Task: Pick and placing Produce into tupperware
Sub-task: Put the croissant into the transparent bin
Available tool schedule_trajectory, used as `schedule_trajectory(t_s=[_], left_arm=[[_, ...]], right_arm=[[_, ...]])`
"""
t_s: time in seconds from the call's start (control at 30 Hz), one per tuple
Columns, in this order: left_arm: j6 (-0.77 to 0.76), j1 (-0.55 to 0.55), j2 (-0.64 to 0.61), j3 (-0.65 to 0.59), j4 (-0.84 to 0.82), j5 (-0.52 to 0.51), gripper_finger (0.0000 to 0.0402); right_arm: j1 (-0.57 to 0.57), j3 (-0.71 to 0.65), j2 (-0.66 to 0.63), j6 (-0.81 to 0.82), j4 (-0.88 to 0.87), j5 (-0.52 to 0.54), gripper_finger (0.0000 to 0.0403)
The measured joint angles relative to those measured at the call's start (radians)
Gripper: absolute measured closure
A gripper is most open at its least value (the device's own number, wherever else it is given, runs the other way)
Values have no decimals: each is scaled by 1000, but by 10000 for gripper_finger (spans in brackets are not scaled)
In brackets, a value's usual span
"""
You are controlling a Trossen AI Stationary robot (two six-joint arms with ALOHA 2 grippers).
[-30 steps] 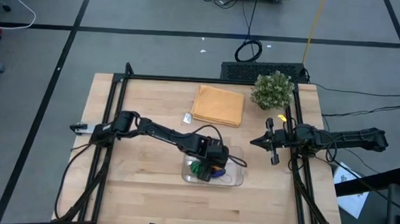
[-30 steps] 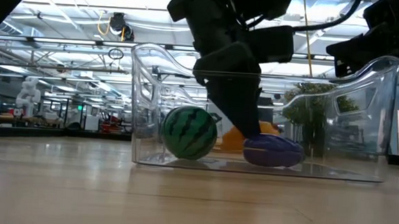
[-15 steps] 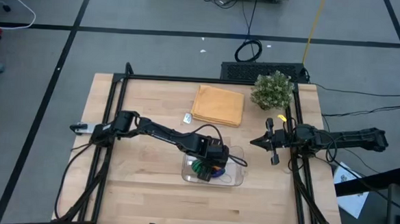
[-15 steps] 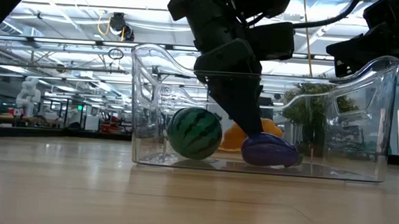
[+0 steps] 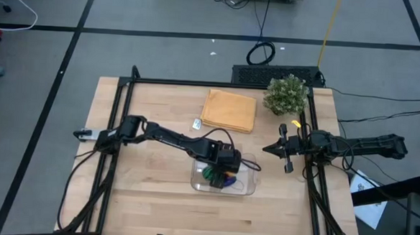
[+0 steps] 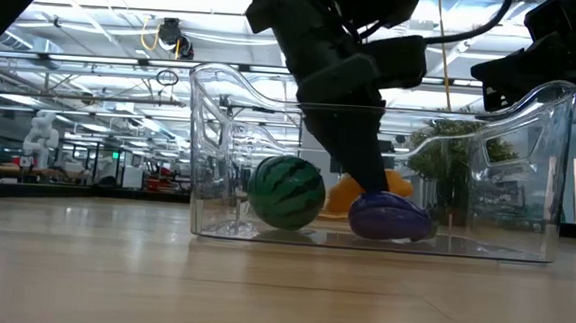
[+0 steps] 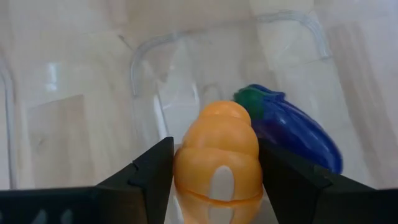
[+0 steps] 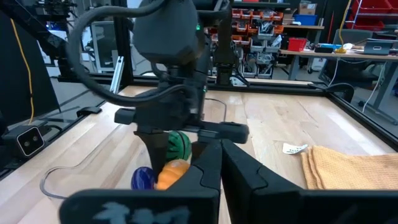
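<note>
Left claw: reached down inside the tupperware, its two dark fingers set on either side of the orange piece, still part open.
Orange piece: low in the tupperware, between the fingers, with the eggplant touching or just beside it.
Eggplant: purple-blue, lying on the tupperware floor on the right in the low view.
Striped ball: dark green, on the tupperware floor, left of the eggplant in the low view.
Tupperware: clear, lidless, on the near middle of the desk.
Right claw: clenched shut and holding nothing, hovering at the right side of the desk, well apart from the tupperware.
Cloth: orange-tan, folded flat, on the far middle of the desk.
Potted plant: bushy, at the far right corner, just right of the cloth.
Small tag: white, just left of the cloth.
In the way: the left arm covered much of the tupperware from above.
</note>
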Motion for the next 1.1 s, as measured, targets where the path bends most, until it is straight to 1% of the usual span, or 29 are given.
schedule_trajectory(t_s=[0.17,0.5,0.83,1.1], left_arm=[[9,4,0,0,0,-7,190],[51,-17,0,0,-17,-80,190],[57,-17,0,0,-15,-76,190],[33,8,-1,0,-21,-30,189]], right_arm=[[0,0,0,0,0,0,403],[0,0,0,-1,0,0,403],[0,0,0,-4,0,0,403],[0,0,0,-5,0,0,403]])
